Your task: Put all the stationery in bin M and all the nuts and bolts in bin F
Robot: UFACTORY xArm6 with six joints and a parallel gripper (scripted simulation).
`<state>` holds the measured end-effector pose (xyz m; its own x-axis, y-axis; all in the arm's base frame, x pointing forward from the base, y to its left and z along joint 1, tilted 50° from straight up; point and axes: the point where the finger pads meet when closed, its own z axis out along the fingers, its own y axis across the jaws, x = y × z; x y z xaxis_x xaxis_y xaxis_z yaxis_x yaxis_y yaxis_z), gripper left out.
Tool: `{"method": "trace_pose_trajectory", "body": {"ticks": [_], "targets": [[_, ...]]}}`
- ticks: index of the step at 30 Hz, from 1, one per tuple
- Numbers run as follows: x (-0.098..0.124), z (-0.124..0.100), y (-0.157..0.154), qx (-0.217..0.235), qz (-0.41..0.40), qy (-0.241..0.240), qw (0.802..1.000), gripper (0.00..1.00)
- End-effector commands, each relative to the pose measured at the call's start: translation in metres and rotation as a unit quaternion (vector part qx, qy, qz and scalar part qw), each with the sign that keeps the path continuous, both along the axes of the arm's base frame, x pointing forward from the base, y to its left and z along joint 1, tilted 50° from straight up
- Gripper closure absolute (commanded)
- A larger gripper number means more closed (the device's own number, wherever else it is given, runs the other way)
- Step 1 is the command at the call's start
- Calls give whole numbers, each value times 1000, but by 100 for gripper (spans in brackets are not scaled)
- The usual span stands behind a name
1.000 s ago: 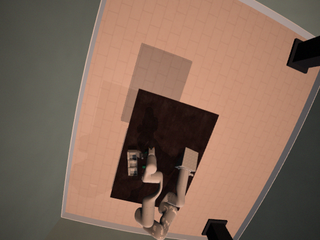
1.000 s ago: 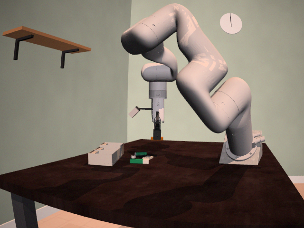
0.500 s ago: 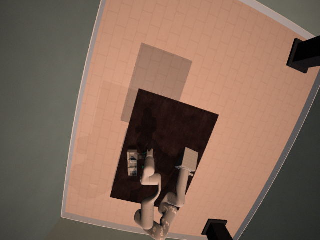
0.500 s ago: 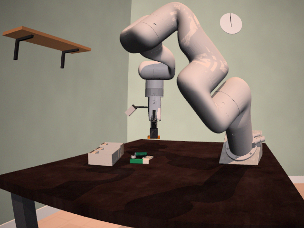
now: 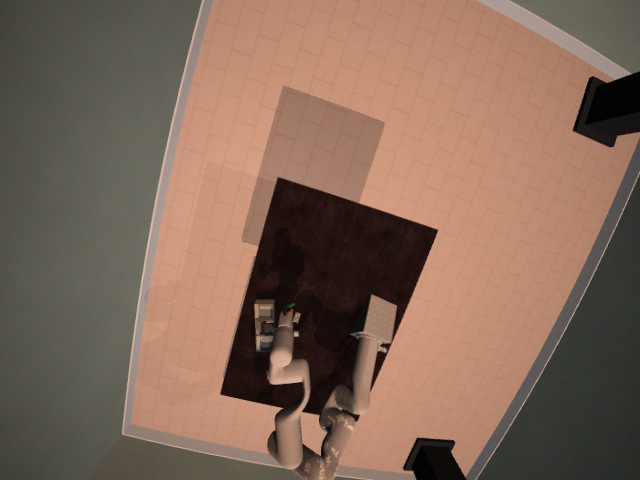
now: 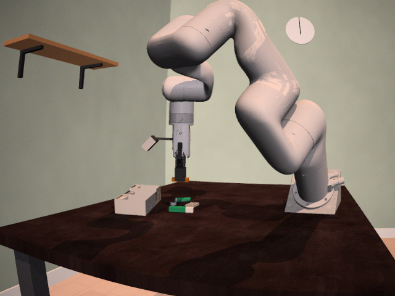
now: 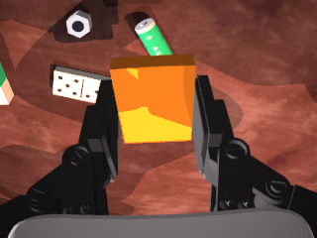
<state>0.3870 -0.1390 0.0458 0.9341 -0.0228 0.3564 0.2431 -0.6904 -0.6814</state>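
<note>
My gripper [image 7: 155, 98] [image 6: 180, 174] is shut on an orange block [image 7: 153, 102] [image 6: 186, 179] and holds it well above the dark table [image 6: 223, 248] [image 5: 361, 248]. Under it on the table lie a white hex nut [image 7: 78, 24] [image 6: 173, 203], a green cylinder [image 7: 154, 39] [image 6: 183, 199], a white domino [image 7: 81, 83] [image 6: 192, 203] and a green-and-white block [image 6: 181, 208] [image 7: 3, 89]. Three pale bins [image 6: 137, 200] [image 5: 264, 325] stand side by side just to the left of these things. I cannot read the bins' letters. In the top view the arm hides the gripper.
The robot base [image 6: 314, 197] [image 5: 379, 317] stands at the right side of the table. A small camera block [image 6: 148, 143] juts out from the wrist to the left. A wall shelf [image 6: 60, 53] hangs far off on the left.
</note>
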Motion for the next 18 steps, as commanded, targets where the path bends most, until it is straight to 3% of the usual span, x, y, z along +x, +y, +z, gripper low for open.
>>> {"method": "trace_pose_trajectory", "body": {"ticks": [1, 18], "targets": [[10, 13, 6, -2, -1, 0, 1000, 100], [55, 73, 43, 4, -15, 15, 1000, 100]]}}
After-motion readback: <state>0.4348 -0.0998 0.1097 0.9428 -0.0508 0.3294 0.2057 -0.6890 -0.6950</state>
